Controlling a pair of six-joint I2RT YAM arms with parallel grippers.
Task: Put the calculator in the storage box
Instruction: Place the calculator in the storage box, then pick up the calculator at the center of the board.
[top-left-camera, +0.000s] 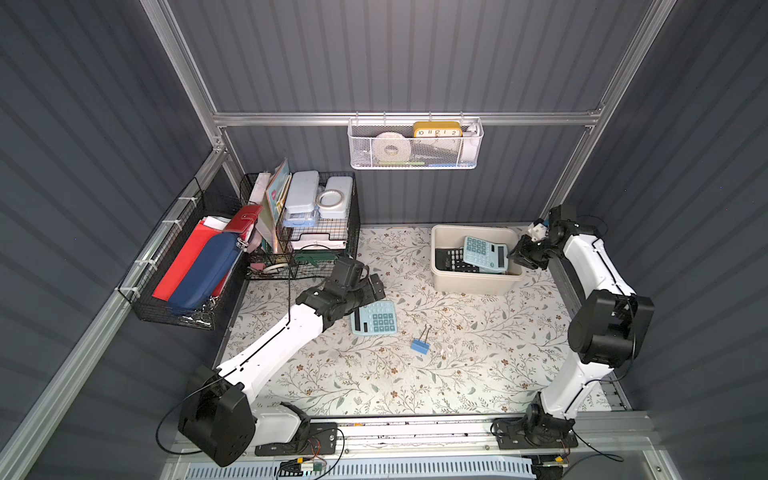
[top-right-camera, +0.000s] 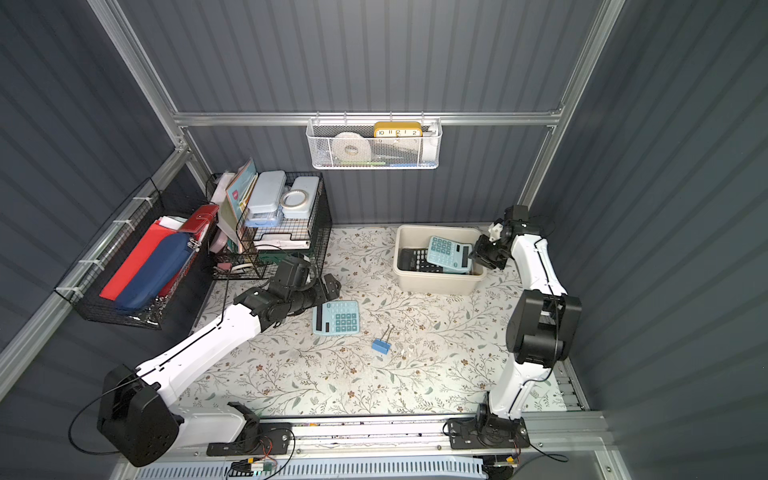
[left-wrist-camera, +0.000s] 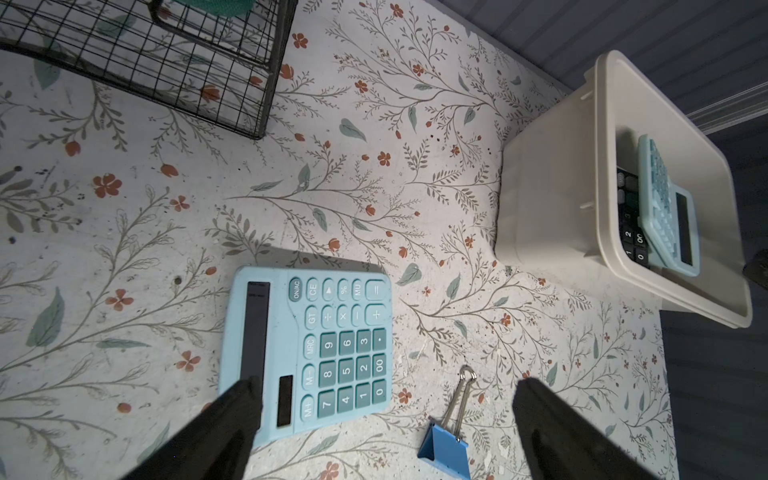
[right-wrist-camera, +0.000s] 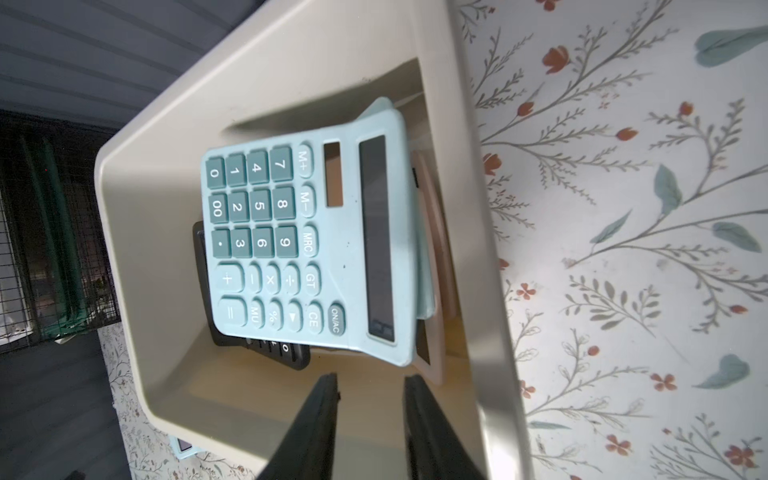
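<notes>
A light-blue calculator (top-left-camera: 374, 318) (top-right-camera: 336, 318) (left-wrist-camera: 316, 349) lies flat on the flowered table, left of middle. My left gripper (top-left-camera: 372, 291) (left-wrist-camera: 388, 386) hovers over its near end, wide open and holding nothing; one finger overlaps the display corner in the left wrist view. The cream storage box (top-left-camera: 473, 286) (top-right-camera: 436, 286) (right-wrist-camera: 145, 249) stands at the back right. Inside it a second light-blue calculator (top-left-camera: 485, 253) (right-wrist-camera: 307, 241) leans tilted on a black calculator (top-left-camera: 451, 259). My right gripper (top-left-camera: 517, 253) (right-wrist-camera: 372, 380) is at the box's right rim, jaws a little apart, nothing between them.
A blue binder clip (top-left-camera: 420, 345) (left-wrist-camera: 444, 449) lies right of the table calculator. Black wire baskets (top-left-camera: 307, 232) full of stationery stand at the back left, and another (top-left-camera: 183, 266) hangs on the left wall. A white mesh basket (top-left-camera: 415, 145) hangs on the back rail.
</notes>
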